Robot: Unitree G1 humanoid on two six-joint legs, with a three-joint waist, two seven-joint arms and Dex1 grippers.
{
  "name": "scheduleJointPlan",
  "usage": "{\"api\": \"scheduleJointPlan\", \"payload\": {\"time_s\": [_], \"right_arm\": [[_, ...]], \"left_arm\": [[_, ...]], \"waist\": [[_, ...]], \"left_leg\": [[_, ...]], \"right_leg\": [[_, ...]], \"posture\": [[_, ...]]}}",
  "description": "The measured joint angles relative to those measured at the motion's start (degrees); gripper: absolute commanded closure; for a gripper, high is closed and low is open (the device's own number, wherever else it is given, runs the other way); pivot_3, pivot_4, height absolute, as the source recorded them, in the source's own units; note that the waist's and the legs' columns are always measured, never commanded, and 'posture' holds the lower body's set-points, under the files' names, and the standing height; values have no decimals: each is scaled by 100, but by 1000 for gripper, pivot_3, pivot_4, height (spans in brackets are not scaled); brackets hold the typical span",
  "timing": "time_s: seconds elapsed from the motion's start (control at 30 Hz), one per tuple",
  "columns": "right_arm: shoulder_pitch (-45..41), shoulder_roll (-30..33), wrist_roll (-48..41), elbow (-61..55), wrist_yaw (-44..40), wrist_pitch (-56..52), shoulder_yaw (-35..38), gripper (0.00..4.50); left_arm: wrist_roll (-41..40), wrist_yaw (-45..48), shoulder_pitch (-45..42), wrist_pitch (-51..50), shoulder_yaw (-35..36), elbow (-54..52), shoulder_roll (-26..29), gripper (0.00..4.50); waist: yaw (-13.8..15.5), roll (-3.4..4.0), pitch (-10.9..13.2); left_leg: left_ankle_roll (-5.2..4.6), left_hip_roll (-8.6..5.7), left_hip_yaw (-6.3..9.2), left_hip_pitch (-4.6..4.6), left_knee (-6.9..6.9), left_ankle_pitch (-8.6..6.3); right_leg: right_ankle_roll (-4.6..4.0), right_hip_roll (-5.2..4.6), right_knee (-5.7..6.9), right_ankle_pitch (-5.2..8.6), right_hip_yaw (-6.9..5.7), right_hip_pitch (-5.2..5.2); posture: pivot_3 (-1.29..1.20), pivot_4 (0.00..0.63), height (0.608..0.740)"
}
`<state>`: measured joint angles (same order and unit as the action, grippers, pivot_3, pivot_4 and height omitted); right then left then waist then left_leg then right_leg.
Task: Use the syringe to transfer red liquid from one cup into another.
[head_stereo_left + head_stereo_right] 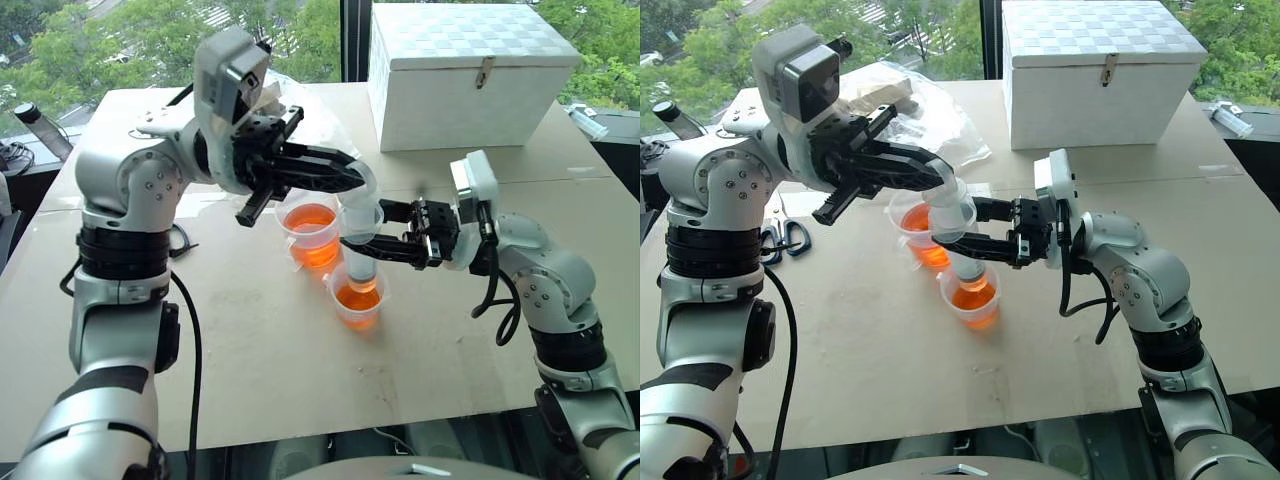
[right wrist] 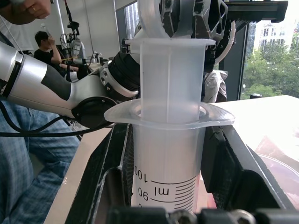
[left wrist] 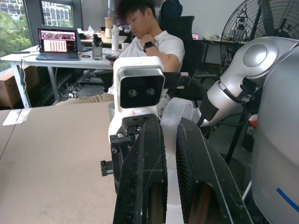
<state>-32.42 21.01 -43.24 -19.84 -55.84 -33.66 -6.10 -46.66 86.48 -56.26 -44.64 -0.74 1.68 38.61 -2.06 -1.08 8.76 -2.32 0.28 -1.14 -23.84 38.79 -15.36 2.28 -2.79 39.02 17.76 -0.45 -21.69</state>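
The syringe (image 1: 362, 236) stands upright with its tip down in the shorter cup (image 1: 358, 302), which holds red liquid (image 1: 357, 298). My right gripper (image 1: 364, 250) reaches in from the right and is shut on the clear barrel (image 2: 168, 158) just under its flange. From the left, my left gripper (image 1: 352, 178) is shut on the white plunger top (image 3: 175, 112) above the barrel. Just behind and to the left stands the taller cup (image 1: 312, 233), also holding red liquid.
A white box (image 1: 470, 75) sits at the table's back right. A crumpled plastic bag (image 1: 910, 110) lies behind the cups, and scissors (image 1: 785, 238) lie at the left. A clear plastic bottle rests beyond the far right edge. A person (image 3: 149, 42) sits beyond the table.
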Motion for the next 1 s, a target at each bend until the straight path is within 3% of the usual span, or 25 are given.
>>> {"api": "scheduleJointPlan", "payload": {"time_s": [0.67,0.83,1.0], "right_arm": [[-114,9,-262,25,136,-247,169,2998],[-114,-18,-277,24,260,-250,233,2998],[-160,-76,-377,21,303,-225,322,2998]], "left_arm": [[268,-111,165,-85,-119,7,-208,4440],[257,-155,110,-167,-121,57,-301,2492],[273,-233,105,-219,-174,145,-423,79]], "waist": [[3,0,0],[5,0,0],[5,0,0]], "left_leg": [[0,0,0,0,1,0],[0,0,0,0,2,0],[0,0,0,-1,4,0]], "right_leg": [[0,0,1,0,0,1],[0,0,1,0,0,1],[0,0,2,0,0,1]], "posture": [[0,150,740],[0,150,740],[0,150,740]]}}
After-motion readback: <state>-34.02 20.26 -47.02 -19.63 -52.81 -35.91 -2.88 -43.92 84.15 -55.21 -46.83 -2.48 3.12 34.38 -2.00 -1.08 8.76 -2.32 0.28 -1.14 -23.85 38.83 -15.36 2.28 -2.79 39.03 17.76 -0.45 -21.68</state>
